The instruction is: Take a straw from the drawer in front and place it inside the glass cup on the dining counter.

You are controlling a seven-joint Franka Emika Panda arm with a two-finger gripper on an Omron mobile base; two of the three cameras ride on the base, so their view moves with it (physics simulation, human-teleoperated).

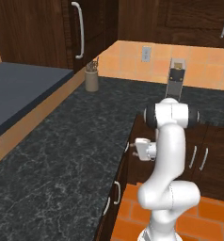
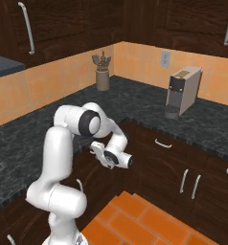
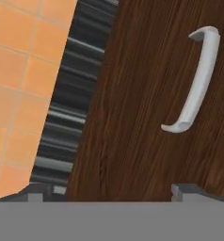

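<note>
Claw (image 3: 114,190) faces shut drawer (image 3: 132,117), handle (image 3: 194,80) unlabelled.

the left base view is looking forward and down from behind the arm (image 1: 168,160), which is rising at its lower right, along the black granite counter (image 1: 57,155) toward the inner corner. the right base view is facing the same corner from the other side, with the arm (image 2: 63,162) at its lower left. both are taking in the utensil holder (image 1: 91,75) (image 2: 102,74), the coffee machine (image 1: 176,77) (image 2: 183,91) and the tiled floor (image 2: 135,220). the hand view is sitting very near a dark wooden drawer front (image 3: 142,117), facing its silver handle (image 3: 194,80).
</note>
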